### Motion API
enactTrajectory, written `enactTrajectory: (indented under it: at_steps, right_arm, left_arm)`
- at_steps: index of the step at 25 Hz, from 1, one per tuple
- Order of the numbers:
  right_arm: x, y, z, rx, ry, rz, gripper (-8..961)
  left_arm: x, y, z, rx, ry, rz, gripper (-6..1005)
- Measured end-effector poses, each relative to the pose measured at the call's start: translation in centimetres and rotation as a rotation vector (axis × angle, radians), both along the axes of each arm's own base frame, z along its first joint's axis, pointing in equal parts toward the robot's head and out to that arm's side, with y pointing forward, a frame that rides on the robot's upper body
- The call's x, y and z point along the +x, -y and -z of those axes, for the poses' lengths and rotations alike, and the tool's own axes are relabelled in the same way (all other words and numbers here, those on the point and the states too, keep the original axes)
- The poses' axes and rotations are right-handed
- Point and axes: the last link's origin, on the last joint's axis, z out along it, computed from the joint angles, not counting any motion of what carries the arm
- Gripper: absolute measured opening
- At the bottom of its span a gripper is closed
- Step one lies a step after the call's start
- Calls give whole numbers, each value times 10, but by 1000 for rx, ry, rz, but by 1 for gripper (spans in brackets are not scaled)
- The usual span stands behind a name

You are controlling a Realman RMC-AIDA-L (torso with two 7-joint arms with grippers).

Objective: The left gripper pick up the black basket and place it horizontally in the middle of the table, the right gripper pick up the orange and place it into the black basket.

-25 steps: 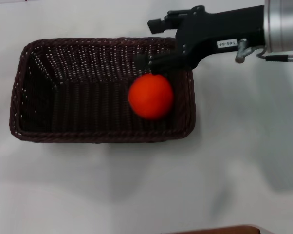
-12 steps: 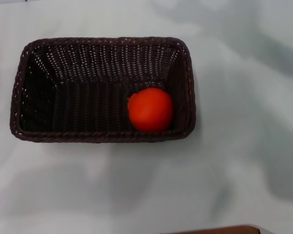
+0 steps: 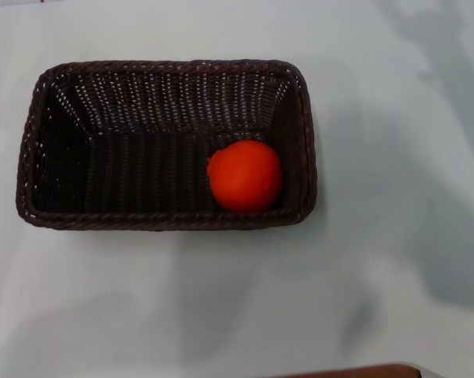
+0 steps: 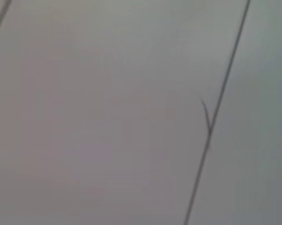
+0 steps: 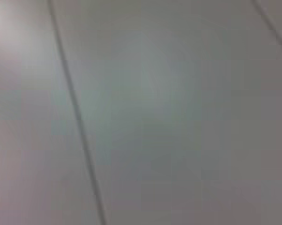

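We find the orange [image 3: 245, 176] resting in the black basket's [image 3: 32, 150] near-right corner on the table [image 3: 394, 260]; firm, smooth, roll-prone, best pinched across its middle. Neither gripper is visible.

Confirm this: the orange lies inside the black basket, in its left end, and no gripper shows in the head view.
Not quite. The orange does lie inside the basket, but in its right end, close to the near right corner, not the left. The head view shows this. The rest holds: no gripper shows in the head view.
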Motion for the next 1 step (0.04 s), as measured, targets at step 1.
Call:
enactTrajectory:
  at_steps: [1]
  right_arm:
    - [4, 1, 1, 7, -6, 22, 942]
  left_arm:
    - [-1, 2, 1, 13, -3, -9, 558]
